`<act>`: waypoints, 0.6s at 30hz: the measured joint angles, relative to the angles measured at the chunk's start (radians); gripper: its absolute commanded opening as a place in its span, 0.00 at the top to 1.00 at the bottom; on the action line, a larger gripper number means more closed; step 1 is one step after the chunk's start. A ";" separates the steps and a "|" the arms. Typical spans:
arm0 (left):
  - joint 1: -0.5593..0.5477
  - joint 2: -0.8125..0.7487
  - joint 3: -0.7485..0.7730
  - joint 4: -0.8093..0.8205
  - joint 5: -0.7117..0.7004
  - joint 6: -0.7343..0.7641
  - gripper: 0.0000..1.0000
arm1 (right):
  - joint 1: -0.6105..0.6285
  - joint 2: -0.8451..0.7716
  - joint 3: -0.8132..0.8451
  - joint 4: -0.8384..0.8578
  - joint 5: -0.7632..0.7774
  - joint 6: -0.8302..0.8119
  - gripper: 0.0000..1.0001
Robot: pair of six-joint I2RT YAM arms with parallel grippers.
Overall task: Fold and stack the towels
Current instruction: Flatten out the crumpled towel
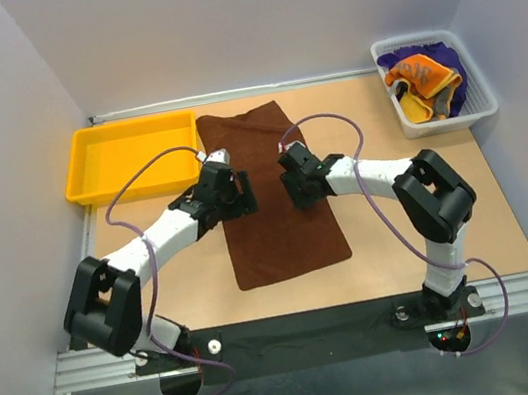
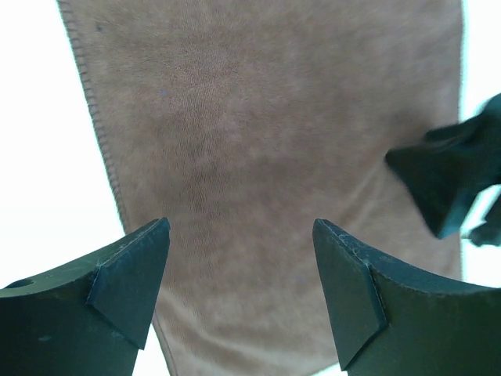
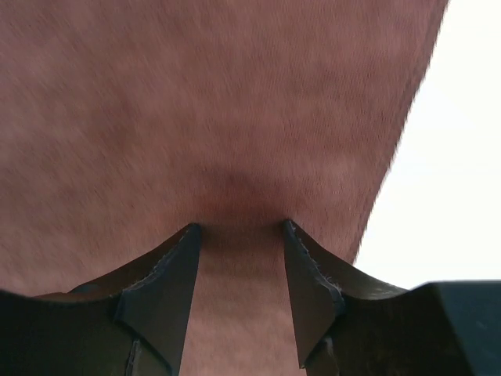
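Observation:
A plain dark brown towel (image 1: 281, 240) lies spread flat and lengthwise on the table's middle. My left gripper (image 1: 239, 193) hovers open over the towel's left half, near its left hem; the wrist view shows its jaws (image 2: 241, 227) wide apart with brown cloth (image 2: 266, 117) below. My right gripper (image 1: 297, 190) is over the towel's right half. Its jaws (image 3: 241, 227) are apart and both tips press into the cloth (image 3: 196, 102), making a small dimple. An orange towel (image 1: 419, 76) and a purple towel (image 1: 445, 57) lie bunched in the basket.
A white mesh basket (image 1: 484, 98) stands at the back right. A yellow plastic tray (image 1: 75, 184) sits at the back left, just left of the towel's far end. The right gripper's finger shows in the left wrist view (image 2: 446, 176).

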 measured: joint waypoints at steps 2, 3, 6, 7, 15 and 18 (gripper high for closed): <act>0.000 0.061 0.019 0.012 -0.001 0.011 0.16 | -0.010 0.011 0.003 0.037 -0.002 -0.017 0.47; 0.000 0.089 0.030 0.017 -0.002 0.016 0.16 | -0.014 0.015 0.002 0.048 -0.008 -0.022 0.47; 0.000 0.161 0.061 0.040 0.001 0.026 0.16 | -0.026 0.015 -0.008 0.072 -0.012 -0.027 0.47; 0.000 0.185 0.068 0.049 0.008 0.026 0.17 | -0.026 0.008 -0.020 0.084 -0.013 -0.027 0.47; -0.044 0.240 0.013 0.113 0.090 0.013 0.17 | -0.029 -0.166 -0.254 0.146 -0.013 0.045 0.43; -0.097 0.208 -0.032 0.145 0.109 -0.006 0.17 | -0.032 -0.238 -0.326 0.119 -0.031 0.093 0.42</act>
